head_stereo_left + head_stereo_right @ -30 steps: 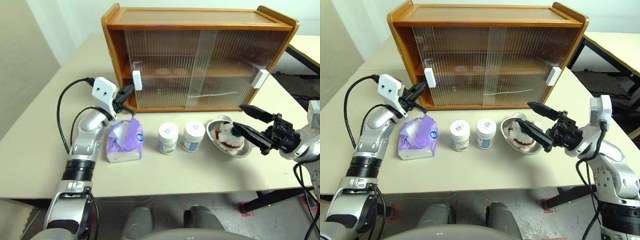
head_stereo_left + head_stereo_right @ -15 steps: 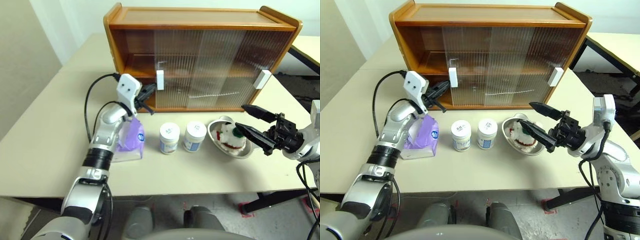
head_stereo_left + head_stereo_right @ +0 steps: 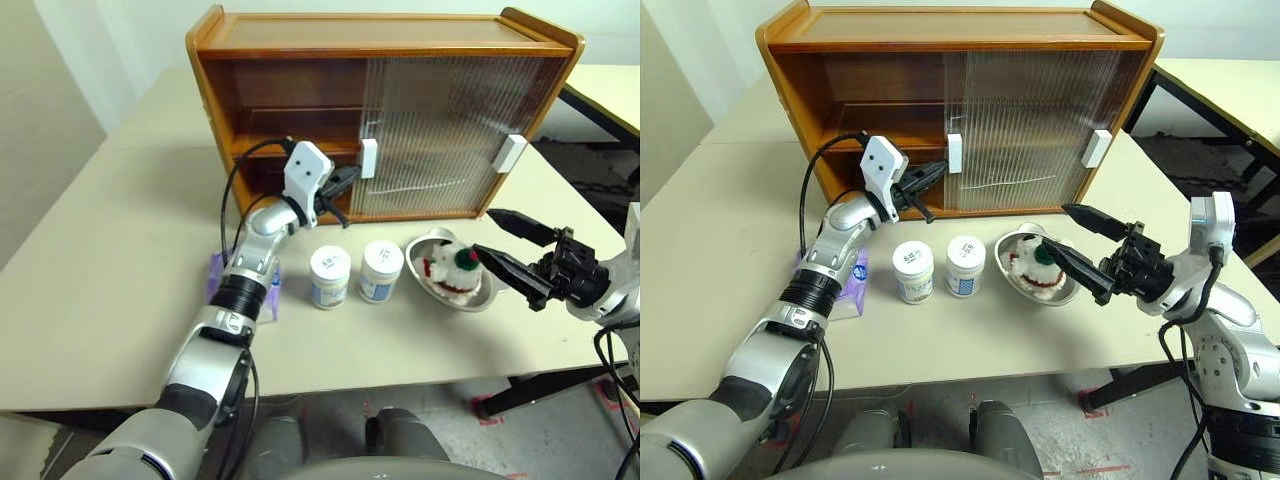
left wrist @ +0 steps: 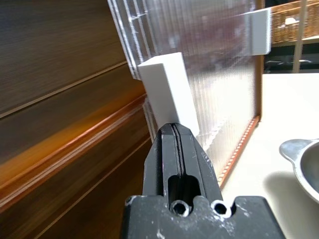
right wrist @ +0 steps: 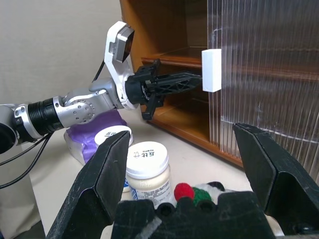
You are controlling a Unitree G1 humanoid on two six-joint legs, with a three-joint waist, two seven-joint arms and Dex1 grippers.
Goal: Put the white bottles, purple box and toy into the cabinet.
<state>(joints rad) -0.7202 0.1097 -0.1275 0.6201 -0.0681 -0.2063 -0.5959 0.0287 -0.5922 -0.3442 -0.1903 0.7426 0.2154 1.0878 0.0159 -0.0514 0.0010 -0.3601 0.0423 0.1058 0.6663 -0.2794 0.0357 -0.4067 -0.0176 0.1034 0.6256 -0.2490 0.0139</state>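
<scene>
Left door handle under the closed left gripper, cabinet half open

The cabinet (image 3: 380, 110) stands at the back of the table (image 3: 90, 270), its left half open onto the inner shelf (image 3: 290, 150). The left gripper (image 3: 347, 181), fingers shut together and holding nothing, rests its tip against the white handle (image 3: 368, 158) of the ribbed sliding door (image 3: 450, 130); the left wrist view shows that contact close up. In front stand the two white bottles (image 3: 330, 276) (image 3: 381, 270), whose blue label print is too small to read. The purple box (image 3: 215, 280) lies left of them, mostly hidden behind the left arm; the right wrist view shows more of it. The toy (image 3: 452, 268) sits in a steel bowl (image 3: 480, 297). The right gripper (image 3: 508, 250) hovers beside the bowl, fingers spread wide and empty.
</scene>
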